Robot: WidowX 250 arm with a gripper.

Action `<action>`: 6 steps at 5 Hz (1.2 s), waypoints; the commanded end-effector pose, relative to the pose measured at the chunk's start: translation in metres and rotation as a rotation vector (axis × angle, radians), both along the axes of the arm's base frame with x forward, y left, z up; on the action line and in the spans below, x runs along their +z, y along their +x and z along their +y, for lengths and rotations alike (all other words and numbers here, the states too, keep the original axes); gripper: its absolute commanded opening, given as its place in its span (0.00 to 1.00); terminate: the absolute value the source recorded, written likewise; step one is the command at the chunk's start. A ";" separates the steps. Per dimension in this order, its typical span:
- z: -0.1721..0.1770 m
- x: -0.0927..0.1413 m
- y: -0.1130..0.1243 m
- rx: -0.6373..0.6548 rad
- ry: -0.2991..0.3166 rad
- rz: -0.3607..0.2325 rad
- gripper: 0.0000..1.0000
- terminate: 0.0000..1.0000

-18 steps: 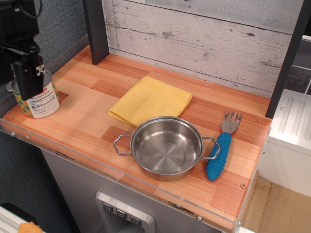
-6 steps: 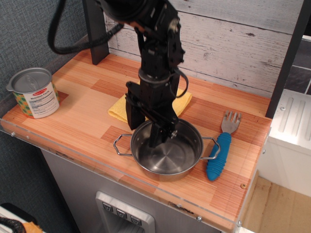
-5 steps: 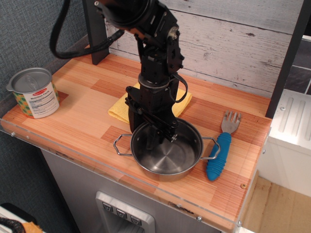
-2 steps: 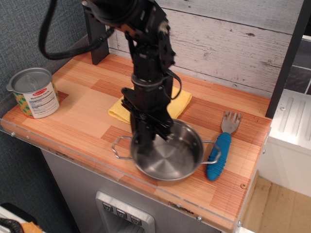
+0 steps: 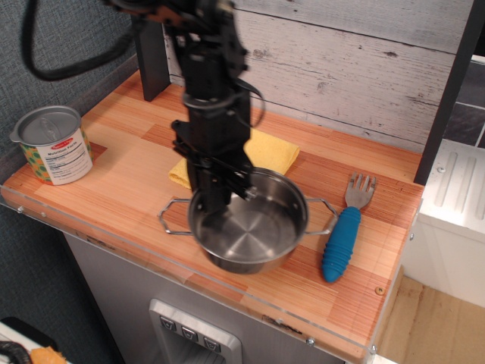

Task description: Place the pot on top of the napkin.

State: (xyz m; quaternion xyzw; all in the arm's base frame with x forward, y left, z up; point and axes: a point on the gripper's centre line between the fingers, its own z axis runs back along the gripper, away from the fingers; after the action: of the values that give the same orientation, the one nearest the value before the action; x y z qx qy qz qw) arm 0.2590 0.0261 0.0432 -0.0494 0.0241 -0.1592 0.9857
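Observation:
The shiny steel pot (image 5: 254,227) with two wire loop handles hangs lifted off the wooden counter, tilted slightly. My black gripper (image 5: 214,199) is shut on the pot's left rim, one finger inside and one outside. The yellow napkin (image 5: 271,150) lies flat behind the pot, its left part hidden by my arm. The pot is in front of the napkin, overlapping its near edge in view.
A tin can with a colourful label (image 5: 54,145) stands at the counter's left edge. A blue-handled fork (image 5: 345,230) lies right of the pot. A dark post (image 5: 150,53) and a plank wall stand at the back. The counter's clear front lip (image 5: 136,254) runs below.
My gripper came from the left, closed on the pot's rim and raised it. The pot has shifted left and up from its spot beside the fork.

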 end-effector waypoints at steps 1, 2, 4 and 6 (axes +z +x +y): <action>0.033 0.027 0.028 0.098 -0.007 -0.093 0.00 0.00; 0.053 0.024 0.041 0.184 -0.035 -0.129 0.00 0.00; 0.071 0.005 0.070 0.251 -0.009 -0.114 0.00 0.00; 0.062 -0.010 0.086 0.222 0.024 -0.083 0.00 0.00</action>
State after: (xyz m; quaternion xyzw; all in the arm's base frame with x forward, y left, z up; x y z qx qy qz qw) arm 0.3407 0.0852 0.0194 -0.0414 0.0043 -0.0501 0.9979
